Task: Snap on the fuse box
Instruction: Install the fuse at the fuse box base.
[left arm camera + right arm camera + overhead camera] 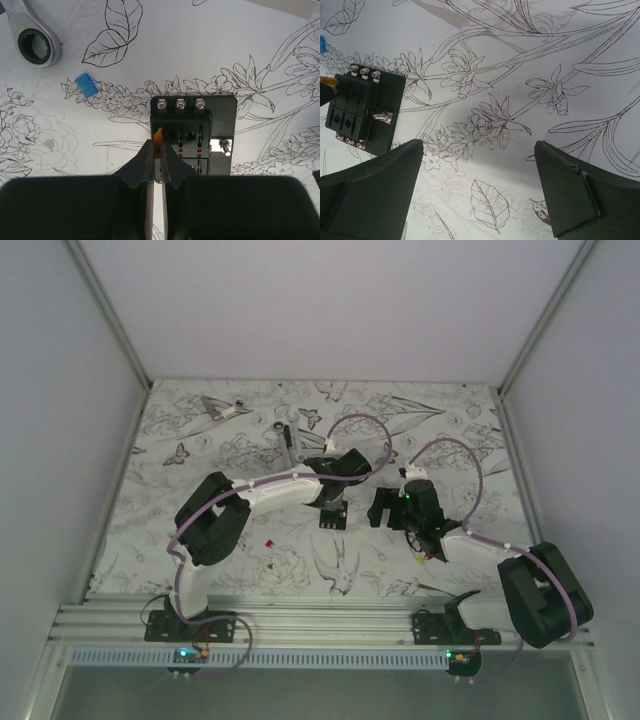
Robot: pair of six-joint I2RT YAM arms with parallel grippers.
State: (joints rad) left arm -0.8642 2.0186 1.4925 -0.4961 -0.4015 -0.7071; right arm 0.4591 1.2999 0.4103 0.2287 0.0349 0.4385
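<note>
The fuse box (192, 131) is a small black square box lying flat on the floral table, with three screws along its far edge and small red dots on its face. It also shows in the right wrist view, the fuse box (366, 112) at the left, and under the left arm's end as the fuse box (331, 514). My left gripper (156, 150) is shut on a small orange fuse (159, 136) at the box's left slot row. My right gripper (479, 147) hangs open over bare table to the right of the box, nothing between its fingers.
A loose blue fuse (86, 85) lies left of the box, and a ring wrench (35, 46) beyond it. A red fuse (268, 540) lies near the left arm's elbow. A grey metal piece (225, 408) rests at the back left. Walls (60, 390) close in the table.
</note>
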